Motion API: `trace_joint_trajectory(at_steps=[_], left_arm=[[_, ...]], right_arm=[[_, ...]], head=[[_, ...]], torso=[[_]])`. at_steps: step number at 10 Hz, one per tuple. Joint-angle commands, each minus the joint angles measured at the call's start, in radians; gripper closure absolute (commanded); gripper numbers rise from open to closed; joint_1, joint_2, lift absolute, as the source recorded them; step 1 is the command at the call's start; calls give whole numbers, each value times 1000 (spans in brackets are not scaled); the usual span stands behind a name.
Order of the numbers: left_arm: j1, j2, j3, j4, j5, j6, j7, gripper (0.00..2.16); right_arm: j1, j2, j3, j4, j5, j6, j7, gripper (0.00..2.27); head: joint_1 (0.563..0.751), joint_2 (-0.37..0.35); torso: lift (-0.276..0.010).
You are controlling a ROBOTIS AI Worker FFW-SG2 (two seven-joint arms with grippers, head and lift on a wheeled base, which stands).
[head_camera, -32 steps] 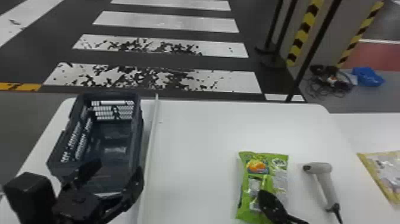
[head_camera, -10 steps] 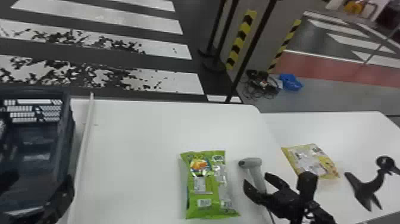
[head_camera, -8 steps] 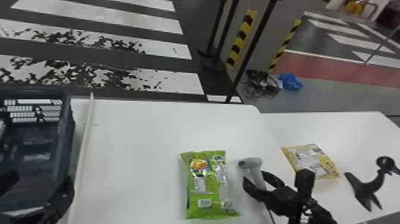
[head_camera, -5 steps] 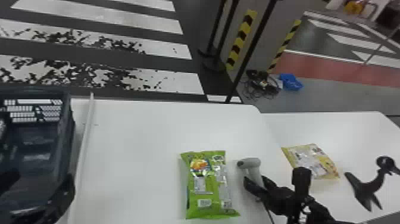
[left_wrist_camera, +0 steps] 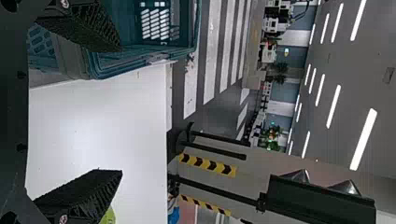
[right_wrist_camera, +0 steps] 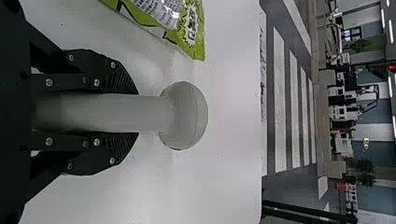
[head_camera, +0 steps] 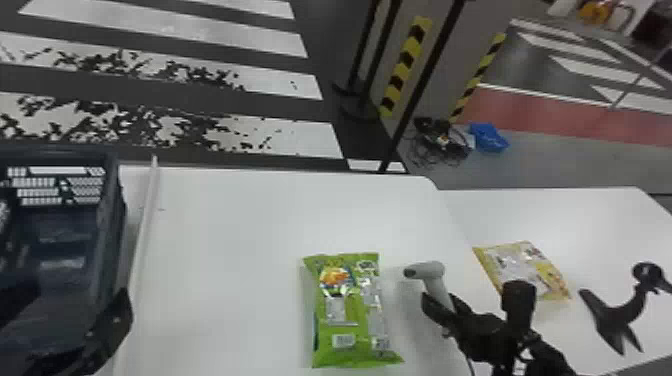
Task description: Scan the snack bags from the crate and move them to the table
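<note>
Nearest you, your right gripper [right_wrist_camera: 137,113] is pinching the scanner [head_camera: 432,271] by its handle, its head turned left toward the green snack bag [head_camera: 345,310] lying flat on the tabletop [head_camera: 225,240], likely so you can read the label facing up, while your left gripper [left_wrist_camera: 122,111] is spread at the crate [head_camera: 112,225]. Mind the crate's right wall and the pale strip [head_camera: 142,240] beside it; beyond the green bag you have open room to the far edge, with the yellow snack bag [head_camera: 542,270] off right on the adjoining tabletop [head_camera: 595,225].
</note>
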State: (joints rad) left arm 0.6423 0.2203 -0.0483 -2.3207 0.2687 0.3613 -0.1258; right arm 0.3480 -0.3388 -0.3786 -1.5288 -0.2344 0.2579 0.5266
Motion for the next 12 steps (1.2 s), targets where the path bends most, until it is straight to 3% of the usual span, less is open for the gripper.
trace_joint_trajectory(at_steps=[1, 5, 8, 10, 12], left_arm=[[-10, 4, -7, 9, -2, -3, 2, 66], [-21, 13, -13, 9, -2, 0, 9, 66], [-23, 27, -12, 12, -11, -6, 29, 66], [-23, 25, -8, 15, -8, -12, 29, 66], [-21, 19, 1, 11, -6, -12, 31, 66]], right_arm=[[75, 34, -39, -125, -25, 39, -36, 2243], [249, 144, -74, -361, -100, 67, -146, 2243], [356, 218, -74, -465, -152, 61, -149, 2243], [396, 264, -56, -496, -157, 54, -151, 2243], [448, 284, 7, -554, -155, 45, -177, 2243]], head=[[695, -350], [695, -350], [695, -350], [695, -350], [695, -331]], torso=[[-95], [-95], [-95], [-95], [-95]])
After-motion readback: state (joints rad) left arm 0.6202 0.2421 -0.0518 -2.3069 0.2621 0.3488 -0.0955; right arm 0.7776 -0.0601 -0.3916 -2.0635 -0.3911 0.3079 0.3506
